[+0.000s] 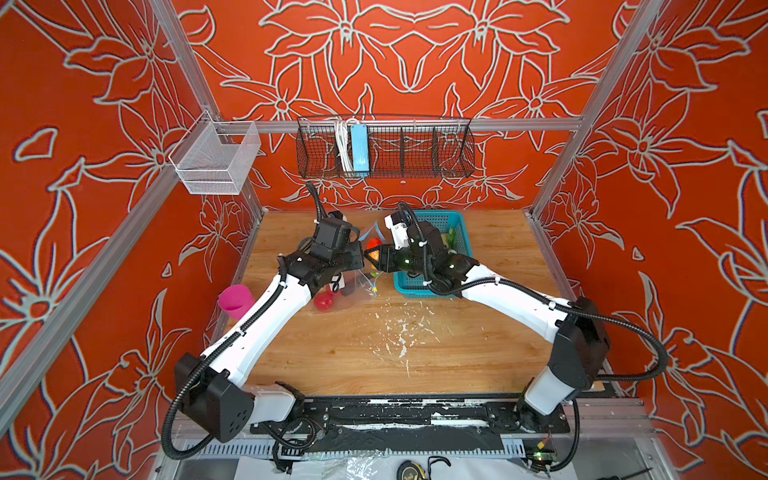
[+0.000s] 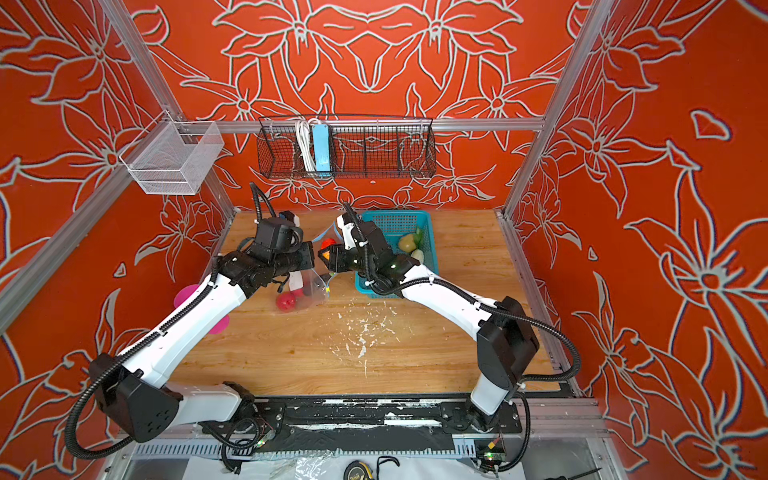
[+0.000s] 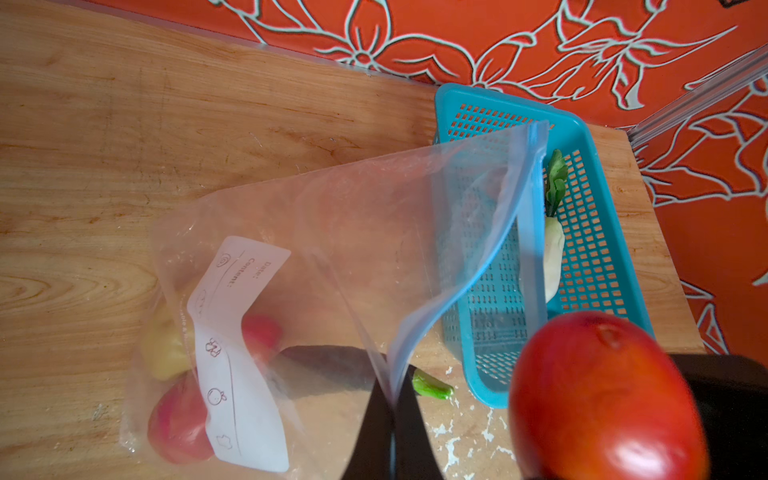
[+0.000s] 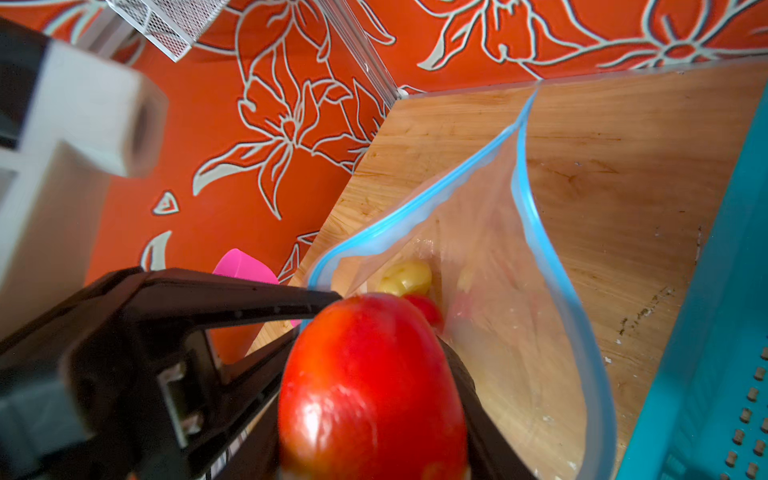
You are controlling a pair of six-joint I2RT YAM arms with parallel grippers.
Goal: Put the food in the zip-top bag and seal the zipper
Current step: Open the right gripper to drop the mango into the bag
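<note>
Shown by the left wrist, hidden from the right wrist: white radish [image 3: 555, 253] lying in the teal basket [image 3: 602, 266], and the label [image 3: 232, 353] on the zip-top bag [image 3: 353, 216]. Left fingers [image 3: 370, 436] clamped tight on the bag's rim. Red fruit [image 4: 370, 386] gripped between part-spread right fingers [image 4: 249, 303], held off the surface [image 4: 623, 166] just outside the open zipper [image 4: 540, 232], long axis aimed into the mouth.

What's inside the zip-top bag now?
Zip-top bag holds a red apple, a second red fruit and a tan potato, partly covered by its label. Eggplant: inside or under, unclear.

left tool [image 3: 392, 401] pinched tight, right tool [image 4: 386, 328] half-spread
</note>
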